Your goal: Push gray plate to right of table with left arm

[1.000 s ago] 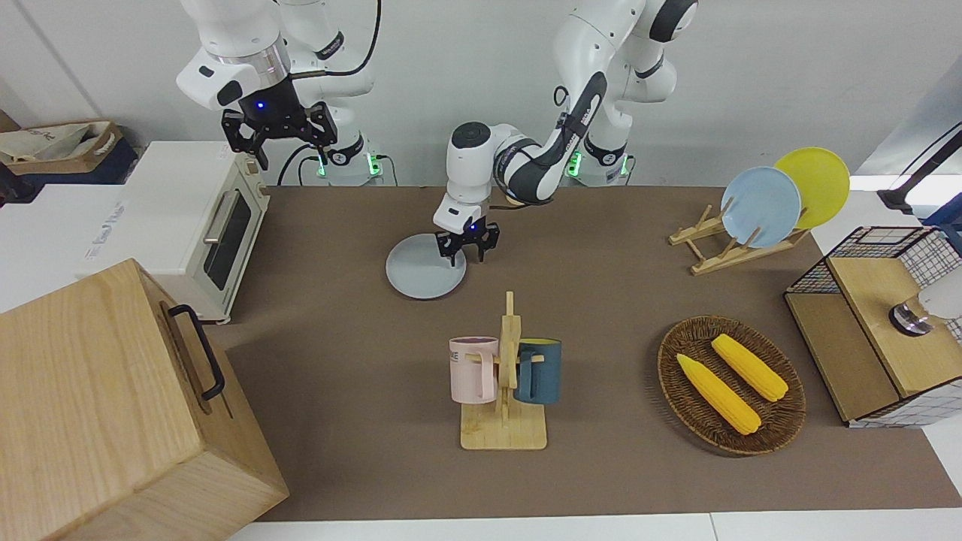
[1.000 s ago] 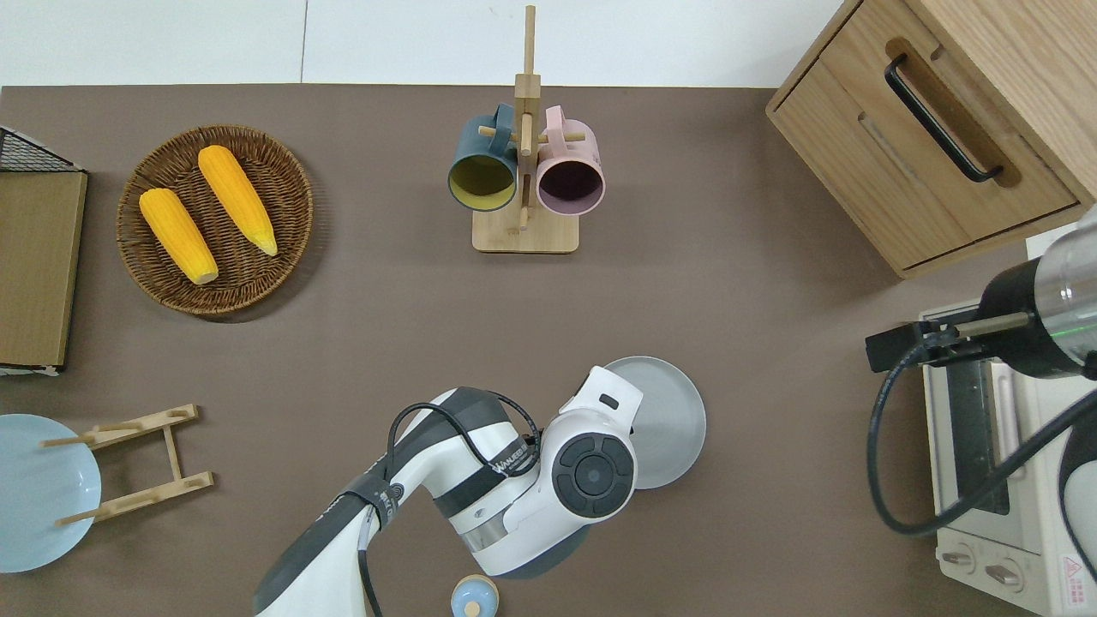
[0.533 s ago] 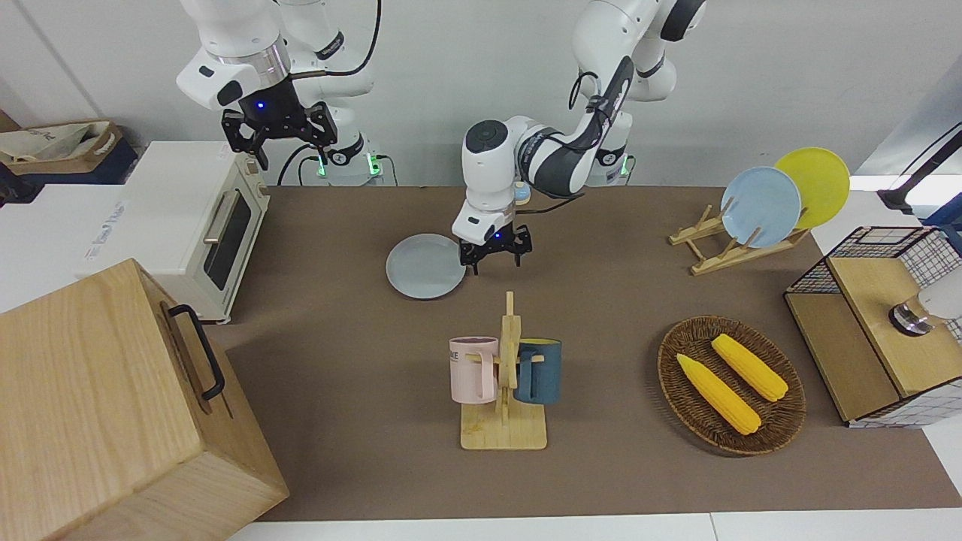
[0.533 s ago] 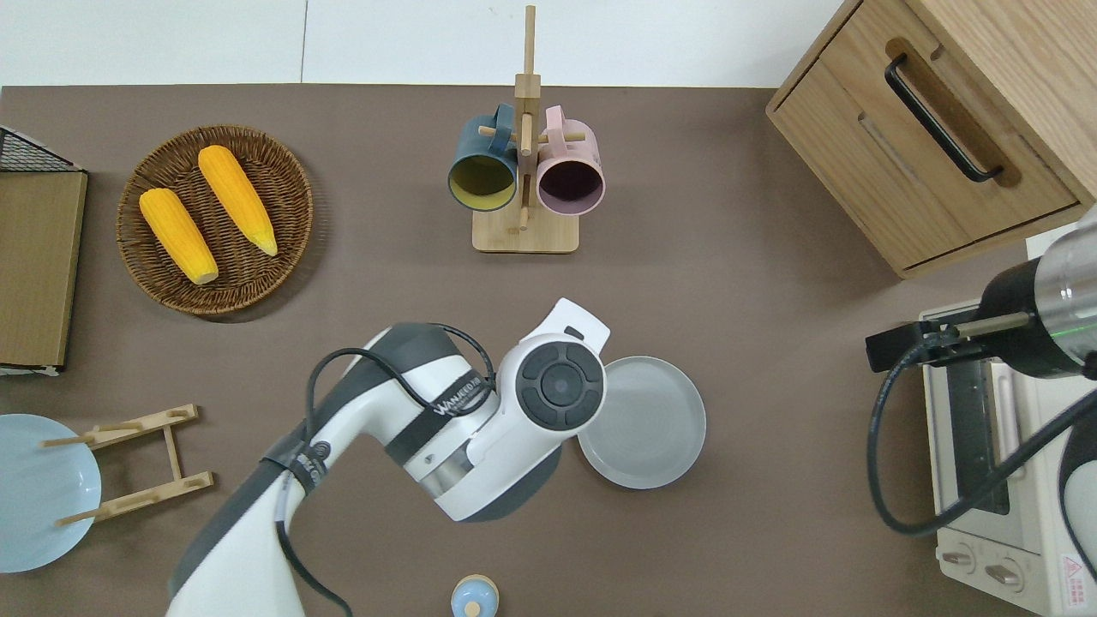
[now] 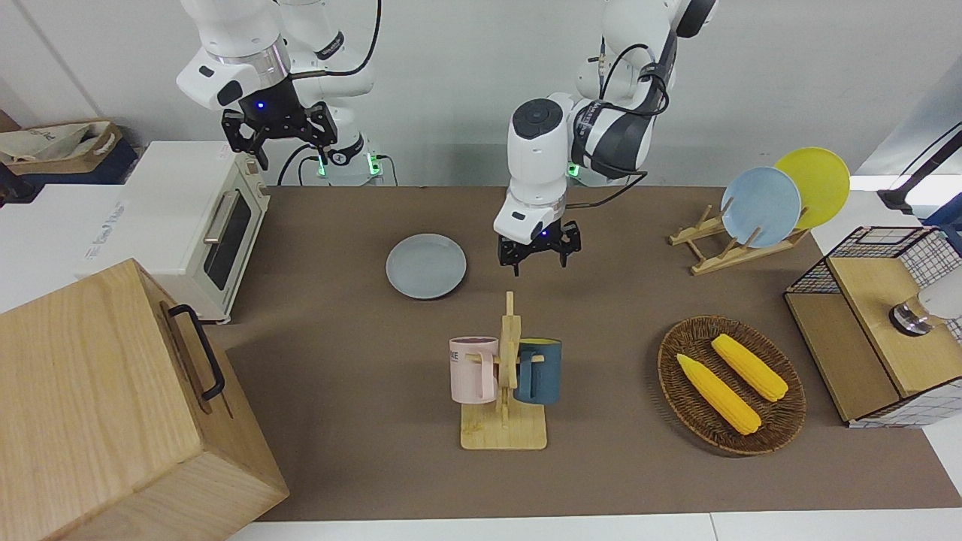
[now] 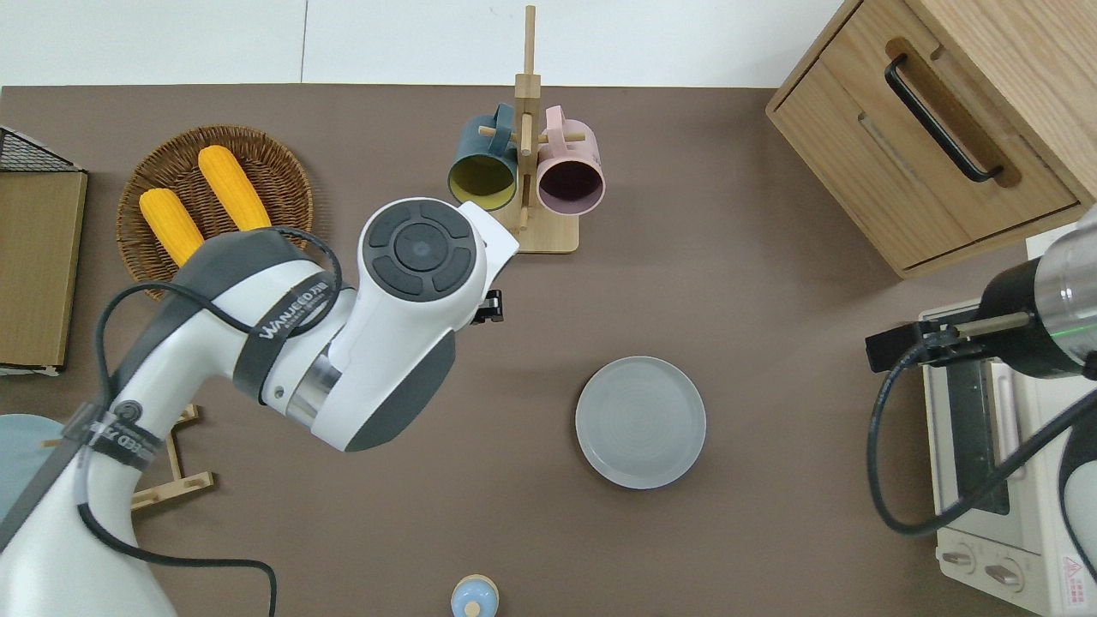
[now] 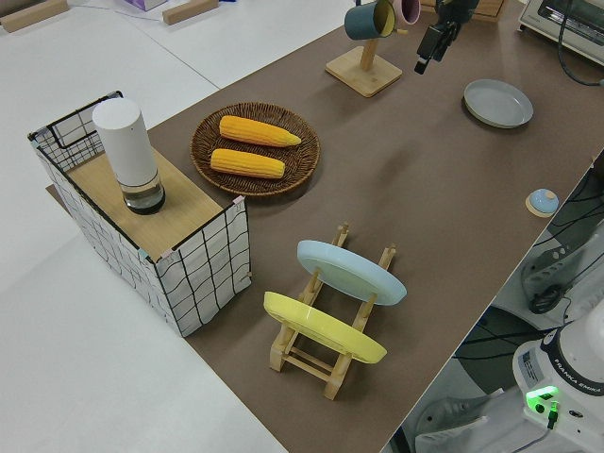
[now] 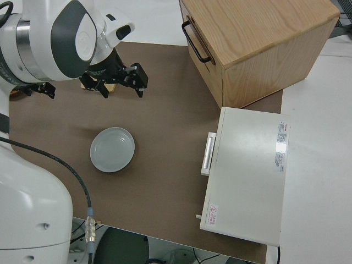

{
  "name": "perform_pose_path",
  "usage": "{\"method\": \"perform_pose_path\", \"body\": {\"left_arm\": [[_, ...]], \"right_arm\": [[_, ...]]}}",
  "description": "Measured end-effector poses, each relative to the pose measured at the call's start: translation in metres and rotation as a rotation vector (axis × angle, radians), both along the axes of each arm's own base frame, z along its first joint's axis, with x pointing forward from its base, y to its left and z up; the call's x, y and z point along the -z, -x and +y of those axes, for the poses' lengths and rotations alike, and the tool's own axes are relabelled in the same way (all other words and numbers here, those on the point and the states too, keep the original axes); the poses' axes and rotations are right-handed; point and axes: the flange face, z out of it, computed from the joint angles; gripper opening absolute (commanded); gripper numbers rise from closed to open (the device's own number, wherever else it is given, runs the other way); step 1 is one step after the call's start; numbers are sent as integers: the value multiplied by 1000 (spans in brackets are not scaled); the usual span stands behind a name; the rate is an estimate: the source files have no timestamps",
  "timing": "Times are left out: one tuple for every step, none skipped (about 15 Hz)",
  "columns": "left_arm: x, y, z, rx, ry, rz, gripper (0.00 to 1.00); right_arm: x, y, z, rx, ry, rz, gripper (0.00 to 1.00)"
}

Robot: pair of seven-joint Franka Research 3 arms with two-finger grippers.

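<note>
The gray plate [image 5: 426, 266] lies flat on the brown table [image 5: 338, 338], toward the right arm's end from the middle; it also shows in the overhead view [image 6: 641, 422] and the right side view [image 8: 113, 149]. My left gripper [image 5: 539, 255] is open and empty, raised off the table. In the overhead view it is mostly hidden under its wrist [image 6: 490, 307], over bare table next to the mug rack's base, clear of the plate toward the left arm's end. My right gripper [image 5: 278, 135] is parked and open.
A mug rack [image 5: 505, 376] with a pink and a blue mug stands farther from the robots than the plate. There is a basket of corn [image 5: 730, 385], a plate rack with sky-blue and yellow plates [image 5: 759, 207], a toaster oven [image 5: 188, 218] and a wooden cabinet [image 5: 113, 406].
My left gripper has left the plate's rim, risen, and swung toward the left arm's end of the table. The gray plate has not moved. The right arm has not moved.
</note>
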Motion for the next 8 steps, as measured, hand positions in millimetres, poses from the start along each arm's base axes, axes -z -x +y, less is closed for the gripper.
{"method": "perform_pose_path", "body": {"left_arm": [[-6, -8, 18, 16, 6, 18, 995], [-14, -15, 39, 11, 6, 34, 995], [-22, -18, 63, 10, 3, 66, 995], [-32, -21, 88, 29, 10, 94, 995], [-41, -24, 110, 44, 21, 102, 995], [-50, -27, 132, 53, 48, 106, 995], [-57, -30, 156, 68, 76, 108, 995], [-63, -33, 182, 87, 107, 111, 995]], "right_arm": [[0, 0, 0, 0, 0, 0, 983], [0, 0, 0, 0, 0, 0, 983], [0, 0, 0, 0, 0, 0, 983], [0, 0, 0, 0, 0, 0, 983], [0, 0, 0, 0, 0, 0, 983], [0, 0, 0, 0, 0, 0, 983], [0, 0, 0, 0, 0, 0, 983], [0, 0, 0, 0, 0, 0, 983]]}}
